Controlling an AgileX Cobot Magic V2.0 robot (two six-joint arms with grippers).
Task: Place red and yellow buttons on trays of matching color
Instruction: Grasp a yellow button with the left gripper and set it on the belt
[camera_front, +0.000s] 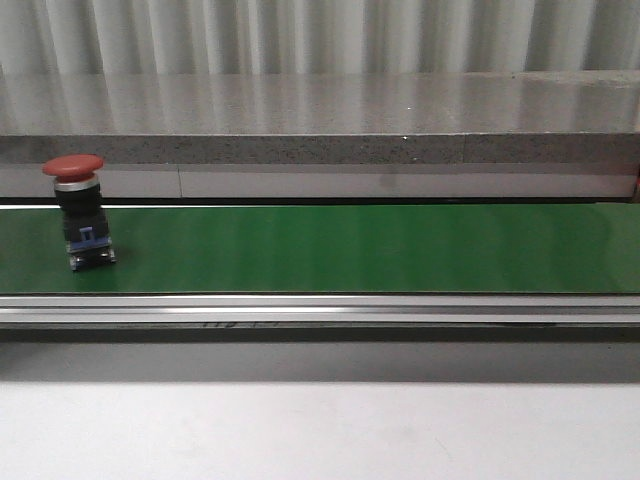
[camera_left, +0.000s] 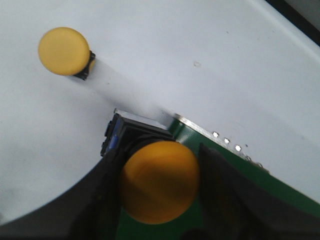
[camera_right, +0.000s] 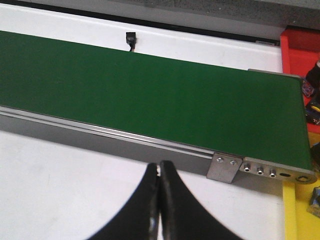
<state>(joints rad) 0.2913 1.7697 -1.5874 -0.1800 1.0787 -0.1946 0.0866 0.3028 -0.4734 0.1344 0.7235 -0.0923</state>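
A red button with a black body and blue base stands upright on the green conveyor belt at the far left of the front view. In the left wrist view, my left gripper is shut on a yellow button over the end of the belt. Another yellow button stands on the white table beyond it. My right gripper is shut and empty, over the white table just short of the belt's rail. The red tray and yellow tray lie past the belt's end. Neither gripper shows in the front view.
The belt's metal rail runs along its near side, with a grey stone ledge behind. Dark button parts lie at the edge of the red tray. A small black cable end sits on the table beyond the belt.
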